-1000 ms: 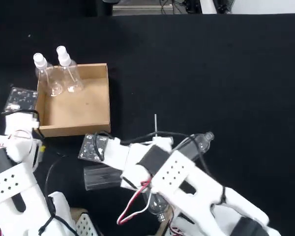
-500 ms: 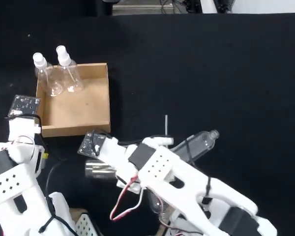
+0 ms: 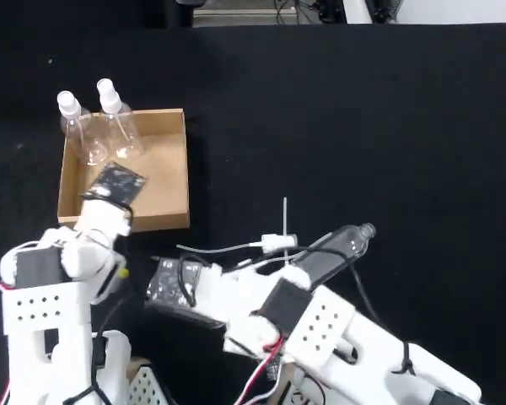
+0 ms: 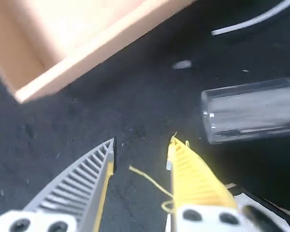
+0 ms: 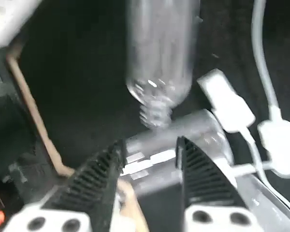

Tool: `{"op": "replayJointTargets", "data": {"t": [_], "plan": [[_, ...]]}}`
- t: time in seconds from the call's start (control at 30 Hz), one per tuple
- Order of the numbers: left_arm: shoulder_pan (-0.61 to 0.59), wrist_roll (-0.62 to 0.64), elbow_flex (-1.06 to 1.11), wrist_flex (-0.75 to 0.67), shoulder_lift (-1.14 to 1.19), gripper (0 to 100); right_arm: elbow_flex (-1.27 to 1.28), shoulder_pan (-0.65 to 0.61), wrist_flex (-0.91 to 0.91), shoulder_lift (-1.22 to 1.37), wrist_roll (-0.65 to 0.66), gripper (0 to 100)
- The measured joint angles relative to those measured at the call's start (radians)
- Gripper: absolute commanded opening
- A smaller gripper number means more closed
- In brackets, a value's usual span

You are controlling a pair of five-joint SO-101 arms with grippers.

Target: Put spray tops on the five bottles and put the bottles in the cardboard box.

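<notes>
The cardboard box [image 3: 152, 181] sits at the back left, and two clear bottles with white spray tops [image 3: 76, 126] [image 3: 114, 118] lean at its far left corner. An uncapped clear bottle [image 3: 341, 245] lies to the right of a loose spray top [image 3: 278, 242] with a thin tube. My left gripper [image 4: 142, 142] hangs open over black cloth, between the box's corner [image 4: 48, 79] and the base of a lying bottle [image 4: 251, 113]. My right gripper [image 5: 150, 143] is open just short of a bottle's bare threaded neck [image 5: 154, 113]. Two white spray tops [image 5: 227, 104] [image 5: 280, 140] lie beside it.
Both white arms crowd the table's near edge, the left arm [image 3: 51, 295] by the box's front wall and the right arm [image 3: 320, 329] across the near middle. The black cloth [image 3: 363, 118] covers the far and right parts of the table.
The left arm has swung right, so its wrist now hangs over the box's front. The right arm has drawn back toward the near edge, uncovering the loose spray top and its tube.
</notes>
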Motion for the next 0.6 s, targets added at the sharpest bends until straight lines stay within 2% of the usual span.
{"op": "replayJointTargets", "data": {"t": [0.2,0.27,0.4,0.6], "plan": [[0.029,0.0,0.012,0.0,0.0,17,0.044,-0.011,-0.092,0.112,0.008,13.9],[0.015,0.0,0.023,0.0,0.0,17,0.051,0.032,-0.117,0.155,0.008,13.9],[-0.008,0.0,0.025,0.0,0.0,17,0.083,0.176,-0.15,0.219,0.06,13.9],[-0.009,0.0,0.025,0.0,0.0,17,0.101,0.488,-0.146,0.226,0.224,13.9]]}}
